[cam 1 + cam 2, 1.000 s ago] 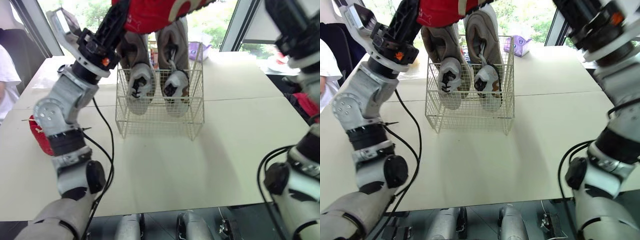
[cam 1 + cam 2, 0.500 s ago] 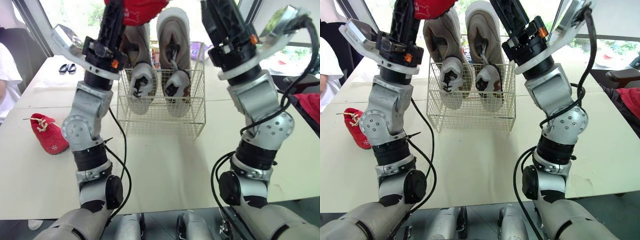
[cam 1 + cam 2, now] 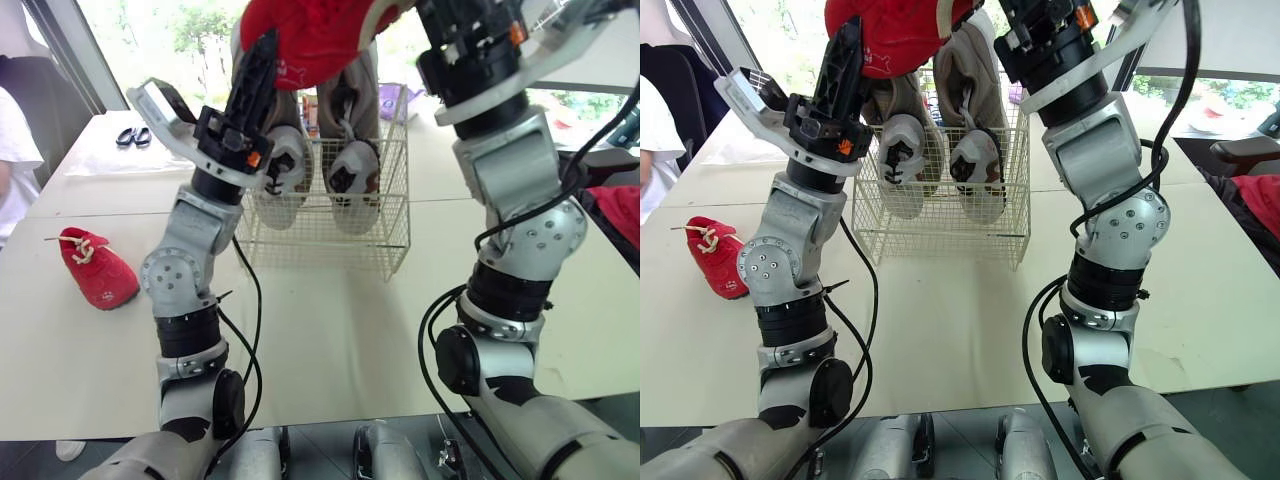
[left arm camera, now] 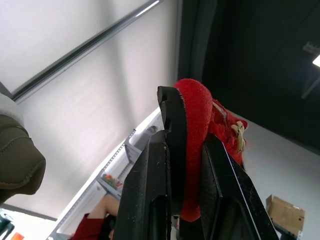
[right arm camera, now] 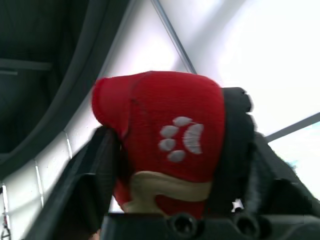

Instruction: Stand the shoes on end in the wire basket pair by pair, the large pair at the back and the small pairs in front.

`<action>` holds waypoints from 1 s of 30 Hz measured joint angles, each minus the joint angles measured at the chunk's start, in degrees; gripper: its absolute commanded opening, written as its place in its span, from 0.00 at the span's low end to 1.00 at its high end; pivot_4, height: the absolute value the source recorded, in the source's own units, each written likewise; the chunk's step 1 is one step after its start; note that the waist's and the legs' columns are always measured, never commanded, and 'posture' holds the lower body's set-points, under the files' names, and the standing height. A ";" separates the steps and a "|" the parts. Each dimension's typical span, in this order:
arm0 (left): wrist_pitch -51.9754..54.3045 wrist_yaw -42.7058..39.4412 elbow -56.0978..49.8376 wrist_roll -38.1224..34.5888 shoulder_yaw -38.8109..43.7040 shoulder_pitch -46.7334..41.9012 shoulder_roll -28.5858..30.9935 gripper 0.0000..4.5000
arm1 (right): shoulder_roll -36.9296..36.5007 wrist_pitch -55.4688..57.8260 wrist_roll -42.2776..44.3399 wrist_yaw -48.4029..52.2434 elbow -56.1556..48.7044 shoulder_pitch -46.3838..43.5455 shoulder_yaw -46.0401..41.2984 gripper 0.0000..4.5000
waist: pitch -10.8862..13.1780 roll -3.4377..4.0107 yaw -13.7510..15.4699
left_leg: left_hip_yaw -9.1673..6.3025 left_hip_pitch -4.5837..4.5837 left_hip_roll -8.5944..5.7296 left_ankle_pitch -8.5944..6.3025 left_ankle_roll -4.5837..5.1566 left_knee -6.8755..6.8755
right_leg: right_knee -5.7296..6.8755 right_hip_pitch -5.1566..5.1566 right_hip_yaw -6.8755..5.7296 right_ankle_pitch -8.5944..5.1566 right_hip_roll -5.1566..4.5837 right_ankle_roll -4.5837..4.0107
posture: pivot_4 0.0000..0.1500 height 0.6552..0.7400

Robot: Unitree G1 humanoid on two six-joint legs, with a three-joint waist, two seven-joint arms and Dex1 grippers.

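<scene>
**Red shoe held high by the left gripper, the right closing on it**

Both arms are up, and the red shoe [image 3: 310,38] hangs in the air between them. The left gripper [image 4: 191,120] pinches it hard, one finger on each side of the red fabric, with a knot of tan lace showing just past the fingertips. The right gripper [image 5: 170,135] is closing on it, fingers still open around the part with the white paw print, and a beige band sits near the finger bases. The shoe's long axis runs roughly level, from the left fingers across to the right fingers; which end is the toe, I cannot tell. Below the fingers sits the basket [image 3: 392,235] on the table [image 3: 330,340], with the grey pair [image 3: 352,165] standing on end inside, side by side. Well out beyond the left fingers, low on the table, the other red shoe [image 3: 98,270] lies flat, apart from the basket.
</scene>
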 measured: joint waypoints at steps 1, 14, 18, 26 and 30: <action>-0.02 0.01 -0.18 0.10 -0.01 0.00 0.00 0.03 | -0.07 -0.07 -0.18 0.00 0.08 0.00 0.00 0.31 | 0.00 0.00 -0.02 | 0.00 0.00 0.00 0.00 0.00 0.00 | 0.00 0.00 0.00 0.00 0.00 0.00 | 1.00 0.45; 4.90 4.79 -8.57 3.88 -4.10 7.19 10.94 0.77 | -10.63 2.15 -0.55 8.61 3.83 -2.03 -0.17 0.22 | 0.01 0.00 -0.10 | 0.00 0.00 0.00 -0.05 0.08 -0.07 | -0.06 -0.02 0.01 0.00 0.00 0.00 | 1.00 0.45; 8.92 9.82 -16.24 5.06 -3.66 13.36 21.88 0.77 | -26.58 6.26 -2.82 24.11 8.97 -2.16 -0.82 0.22 | 0.01 0.00 0.05 | 0.01 0.00 0.00 -0.14 0.23 -0.10 | -0.13 -0.02 0.01 -0.01 -0.01 -0.01 | 1.00 0.45; 9.16 17.55 -26.70 4.11 -2.37 26.81 26.81 0.77 | -36.40 6.43 -15.74 45.87 13.54 3.65 7.83 0.22 | 0.02 0.00 -0.64 | 0.03 0.07 0.05 -0.19 0.29 -0.14 | -0.08 -0.03 0.02 0.00 -0.01 -0.03 | 1.00 0.45; 9.14 17.58 -30.11 6.52 -4.71 35.67 27.65 0.77 | -34.94 1.50 -23.68 51.47 16.98 4.14 12.13 0.22 | 0.02 0.00 -0.34 | 0.06 0.05 0.04 -0.03 0.02 -0.13 | -0.10 -0.04 0.03 0.00 -0.02 -0.03 | 1.00 0.45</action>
